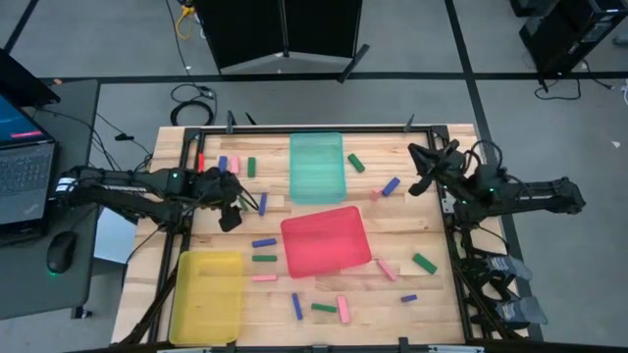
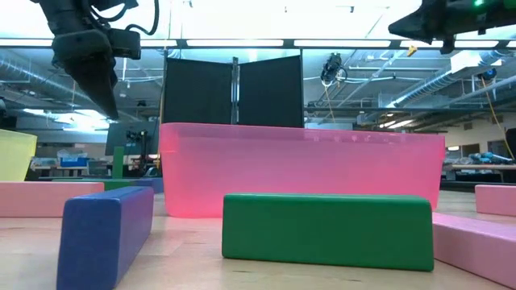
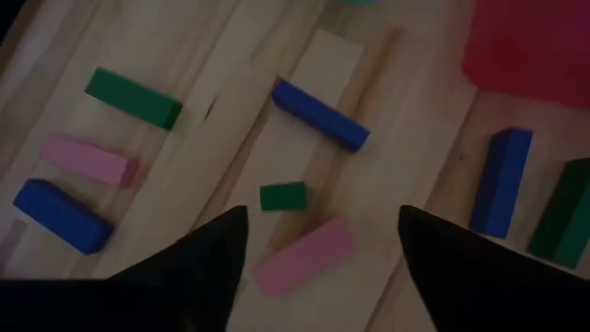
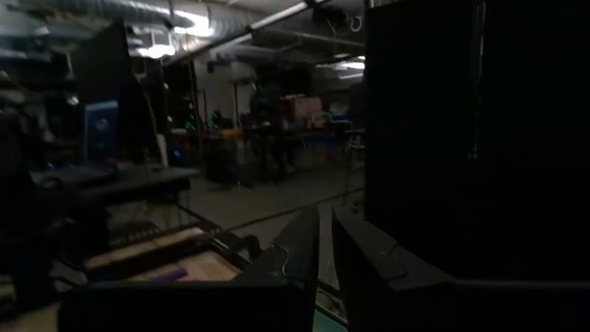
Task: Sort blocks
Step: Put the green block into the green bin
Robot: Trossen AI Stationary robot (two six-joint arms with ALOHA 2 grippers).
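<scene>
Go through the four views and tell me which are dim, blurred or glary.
High view: evenly lit, sharp, the red tray clear. Low view: bright ceiling strips glare behind; the near green block sits in the lower middle, edges soft. Left wrist view: dim, the open left gripper nearly black above a pink block. Right wrist view: very dark, the shut right gripper barely outlined.

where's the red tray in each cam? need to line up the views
High view: red tray at table centre, below the teal tray.
Low view: the wide pink-looking wall across the middle, behind the green block.
Left wrist view: one corner, beyond the open left pincer.
Right wrist view: not in it.
Shared landmark: the tray's long side wall.
</scene>
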